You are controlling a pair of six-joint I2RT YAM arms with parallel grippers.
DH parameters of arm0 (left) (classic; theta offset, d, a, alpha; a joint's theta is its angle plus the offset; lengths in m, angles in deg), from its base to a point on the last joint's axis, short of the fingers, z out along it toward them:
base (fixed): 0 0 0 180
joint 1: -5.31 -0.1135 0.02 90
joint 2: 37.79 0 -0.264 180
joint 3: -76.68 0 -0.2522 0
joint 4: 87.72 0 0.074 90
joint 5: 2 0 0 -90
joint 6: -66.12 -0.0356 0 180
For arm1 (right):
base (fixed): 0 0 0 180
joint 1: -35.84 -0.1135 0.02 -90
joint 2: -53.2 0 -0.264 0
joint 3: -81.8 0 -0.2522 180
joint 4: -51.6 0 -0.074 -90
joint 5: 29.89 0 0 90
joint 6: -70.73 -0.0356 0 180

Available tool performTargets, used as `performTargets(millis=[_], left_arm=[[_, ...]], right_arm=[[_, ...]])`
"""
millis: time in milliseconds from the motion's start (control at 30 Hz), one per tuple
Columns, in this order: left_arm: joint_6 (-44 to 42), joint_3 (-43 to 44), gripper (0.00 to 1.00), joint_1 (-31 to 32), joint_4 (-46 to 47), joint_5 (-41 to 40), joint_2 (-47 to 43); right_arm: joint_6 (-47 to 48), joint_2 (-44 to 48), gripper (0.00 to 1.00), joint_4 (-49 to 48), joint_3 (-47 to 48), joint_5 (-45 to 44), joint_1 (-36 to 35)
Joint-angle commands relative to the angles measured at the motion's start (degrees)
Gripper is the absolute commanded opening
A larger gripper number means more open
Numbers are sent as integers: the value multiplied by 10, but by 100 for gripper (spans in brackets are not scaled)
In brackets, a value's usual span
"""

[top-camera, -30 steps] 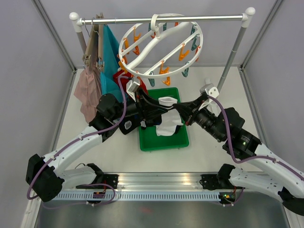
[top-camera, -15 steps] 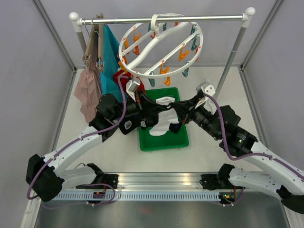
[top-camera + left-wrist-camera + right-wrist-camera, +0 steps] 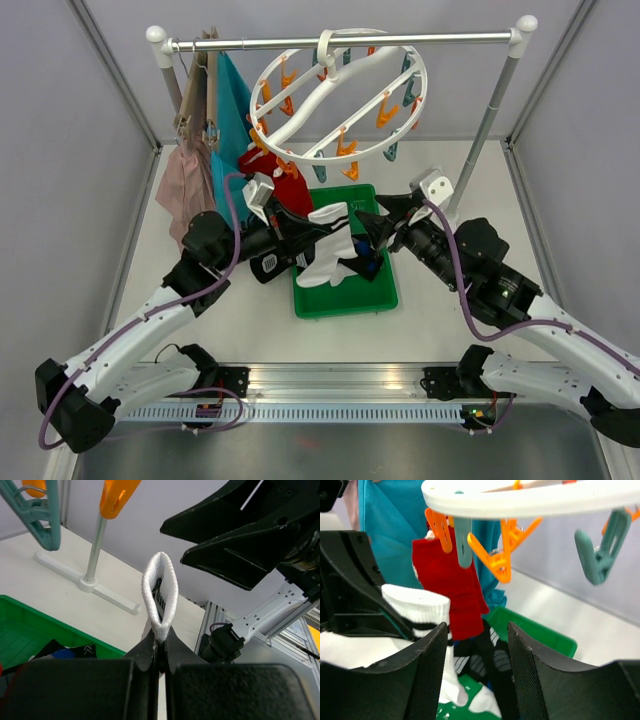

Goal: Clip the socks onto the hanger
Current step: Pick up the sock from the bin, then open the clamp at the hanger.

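Left claw point(image 3: 159, 637) is clamped on the white-cuffed sock point(image 3: 148, 587) and holding it over the green tray point(image 3: 345, 303) mid-counter, so it's still short of the hanger point(image 3: 330, 95) by the far edge. Right claw point(image 3: 476, 645) gapes wide, empty. I count one red sock point(image 3: 447, 580) clipped, one held, tray leftovers unclear.

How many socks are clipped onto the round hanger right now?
1 in view: a red sock hangs from an orange clip on the near-left rim of the hanger. The white-cuffed sock in the left gripper is not clipped. Others may be hidden.
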Motion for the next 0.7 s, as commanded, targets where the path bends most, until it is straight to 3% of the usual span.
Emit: performTargets(millis=[0,667], left_arm=[[-45,-1,2,-2,-42,-44,-22],[-93,2,2,-2,-101,-86,-44]], right_arm=[[65,-29,58,-52,35,-10,-2],[144,-122,64,-110,95,-55,-3]])
